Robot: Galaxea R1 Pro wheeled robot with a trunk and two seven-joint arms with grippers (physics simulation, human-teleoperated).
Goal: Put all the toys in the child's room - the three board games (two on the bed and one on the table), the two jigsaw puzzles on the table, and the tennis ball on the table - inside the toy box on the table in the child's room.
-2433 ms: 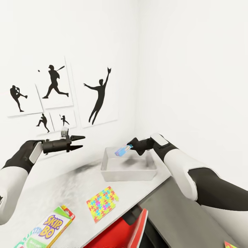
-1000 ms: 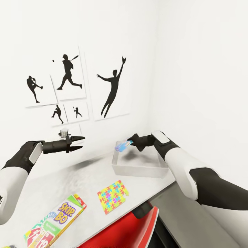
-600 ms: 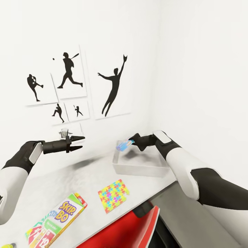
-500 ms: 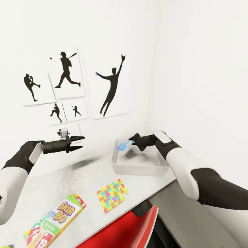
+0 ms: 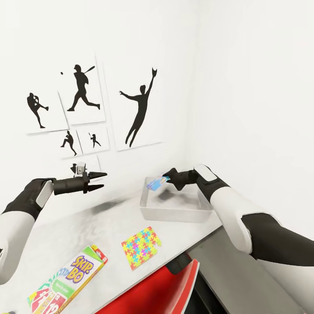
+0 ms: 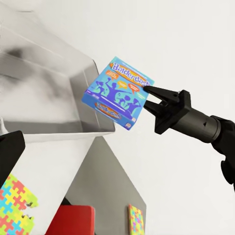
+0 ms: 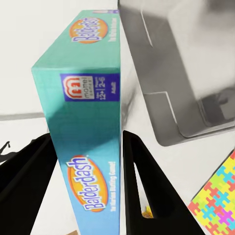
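Observation:
My right gripper (image 5: 165,179) is shut on a blue-purple board game (image 5: 155,183), the "Balderdash" box (image 6: 119,90), holding it tilted in the air over the left end of the pale grey toy box (image 5: 174,214). The right wrist view shows the game's teal edge (image 7: 90,127) between the fingers (image 7: 147,181), with the toy box (image 7: 161,112) beyond. My left gripper (image 5: 104,180) hangs open over the table (image 5: 87,226), holding nothing. A jigsaw puzzle (image 5: 139,247) and the Skip-Bo board game (image 5: 74,277) lie on the table nearer me. Another jigsaw puzzle (image 6: 136,220) lies on the lower dark surface.
A red chair (image 5: 161,292) is tucked under the table's front edge. White walls meet in a corner just behind the toy box, and black baseball silhouette pictures (image 5: 139,109) hang on the left wall. The dark grey cabinet top (image 5: 244,279) runs under my right arm.
The whole view has shifted, so the camera has moved. Both arms keep nearly the same pose; the blue-purple game stays gripped above the toy box's left end.

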